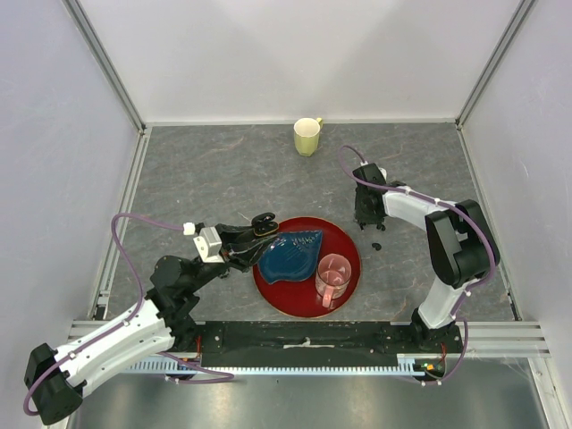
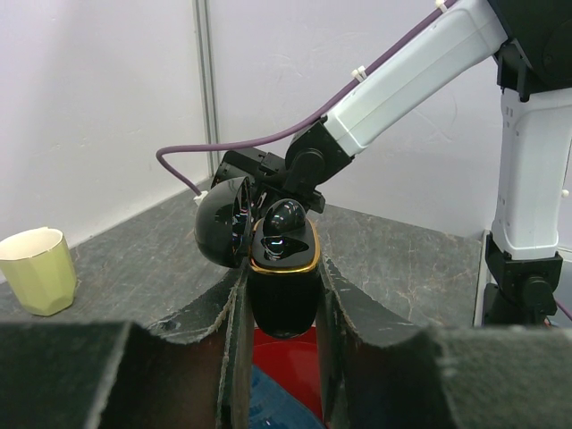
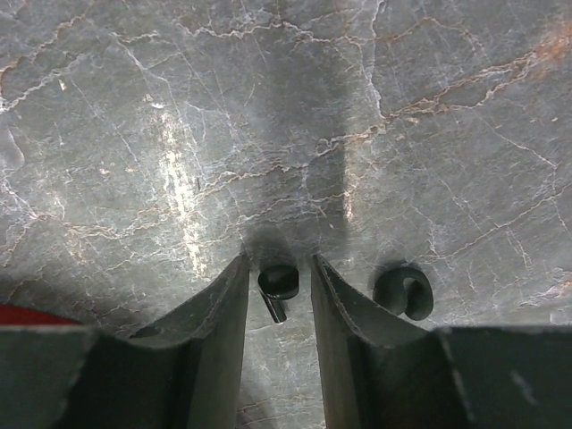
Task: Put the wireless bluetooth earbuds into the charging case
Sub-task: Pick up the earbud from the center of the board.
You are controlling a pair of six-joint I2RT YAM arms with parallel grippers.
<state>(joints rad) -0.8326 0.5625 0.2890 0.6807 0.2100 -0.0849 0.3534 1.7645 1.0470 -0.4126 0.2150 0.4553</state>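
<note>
- Two tiny black stemmed earbuds [image 3: 278, 281] lay loose; right gripper [image 3: 279, 268] straddled one, jaws spread for pickup.
- Left gripper [image 2: 281, 268] pinched glossy black gold-rimmed case [image 2: 284, 299], lid open for loading.

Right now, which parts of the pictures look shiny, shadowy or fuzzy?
Right wrist view: white glare streaks on the table, a soft grey shadow above the earbud, and the right gripper's fingers look fuzzy. Left wrist view: the charging case is glossy with small bright reflections; the left gripper's fingers are blurry. Top view: even light, soft shadows.
</note>
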